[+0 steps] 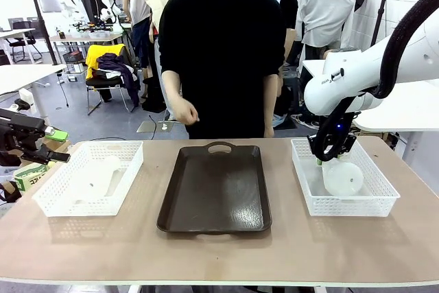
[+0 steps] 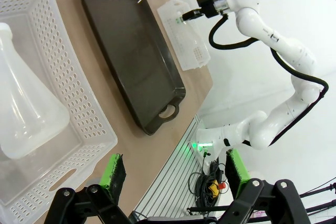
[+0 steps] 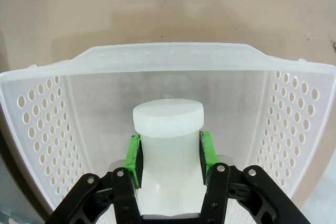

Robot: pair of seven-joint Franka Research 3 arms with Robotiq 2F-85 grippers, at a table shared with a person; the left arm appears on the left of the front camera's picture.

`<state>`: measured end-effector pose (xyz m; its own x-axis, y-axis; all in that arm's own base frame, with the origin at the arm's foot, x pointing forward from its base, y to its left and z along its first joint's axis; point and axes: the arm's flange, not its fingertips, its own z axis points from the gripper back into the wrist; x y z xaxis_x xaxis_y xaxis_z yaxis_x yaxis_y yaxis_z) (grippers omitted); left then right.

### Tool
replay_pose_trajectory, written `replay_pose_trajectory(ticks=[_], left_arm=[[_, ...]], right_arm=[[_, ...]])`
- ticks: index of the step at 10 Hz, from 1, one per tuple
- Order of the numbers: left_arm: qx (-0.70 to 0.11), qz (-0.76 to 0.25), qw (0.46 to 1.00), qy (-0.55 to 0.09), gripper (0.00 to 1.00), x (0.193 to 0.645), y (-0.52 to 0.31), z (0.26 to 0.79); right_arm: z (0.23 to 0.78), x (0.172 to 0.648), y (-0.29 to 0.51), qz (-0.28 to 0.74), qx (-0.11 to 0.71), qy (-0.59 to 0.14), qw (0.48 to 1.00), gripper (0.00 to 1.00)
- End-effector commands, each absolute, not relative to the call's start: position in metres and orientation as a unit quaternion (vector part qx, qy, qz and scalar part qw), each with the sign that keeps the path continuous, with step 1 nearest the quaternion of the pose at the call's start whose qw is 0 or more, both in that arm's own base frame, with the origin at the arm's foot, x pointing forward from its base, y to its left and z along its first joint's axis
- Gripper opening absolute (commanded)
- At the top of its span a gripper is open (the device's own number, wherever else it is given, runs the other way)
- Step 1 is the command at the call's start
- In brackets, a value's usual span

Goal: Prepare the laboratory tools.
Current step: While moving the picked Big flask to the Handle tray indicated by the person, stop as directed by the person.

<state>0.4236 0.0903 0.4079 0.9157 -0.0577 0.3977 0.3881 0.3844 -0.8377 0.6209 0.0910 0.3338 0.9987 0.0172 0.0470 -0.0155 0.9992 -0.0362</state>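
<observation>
Two frosted-white conical flasks are the laboratory tools. One flask [image 1: 343, 178] lies in the right white mesh basket [image 1: 384, 190], and my right gripper [image 1: 322, 158] is shut on its neck. In the right wrist view the green pads [image 3: 134, 161] press both sides of the capped neck [image 3: 168, 129] of this flask, with my right gripper [image 3: 169, 158] around it. The other flask [image 1: 96, 178] lies on its side in the left basket [image 1: 51, 200]. My left gripper [image 1: 41, 147] hangs open off the table's left edge, apart from that flask [image 2: 26, 108]; its open fingers [image 2: 114, 174] hold nothing.
A dark brown handled tray [image 1: 214, 193] lies between the two baskets, with nothing on it. A person in black stands at the far side behind the tray, one hand [image 1: 184, 111] hanging above the table edge. Bare tabletop [image 1: 219, 255] runs along the front.
</observation>
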Motion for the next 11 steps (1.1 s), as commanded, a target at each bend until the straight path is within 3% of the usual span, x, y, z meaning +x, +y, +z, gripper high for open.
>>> replay_pose_trajectory(ticks=[1,6,11], left_arm=[[-0.545,-0.136,0.813,-0.156,1.00,0.425,0.092,0.411],[-0.545,-0.136,0.813,-0.156,1.00,0.425,0.092,0.411],[-0.545,-0.136,0.813,-0.156,1.00,0.425,0.092,0.411]], right_arm=[[0.346,0.608,0.087,0.010,-0.026,-0.022,0.999,0.00],[0.416,0.563,0.076,0.031,-0.019,-0.074,0.997,0.00],[0.431,0.547,0.080,0.043,-0.001,-0.099,0.994,0.00]])
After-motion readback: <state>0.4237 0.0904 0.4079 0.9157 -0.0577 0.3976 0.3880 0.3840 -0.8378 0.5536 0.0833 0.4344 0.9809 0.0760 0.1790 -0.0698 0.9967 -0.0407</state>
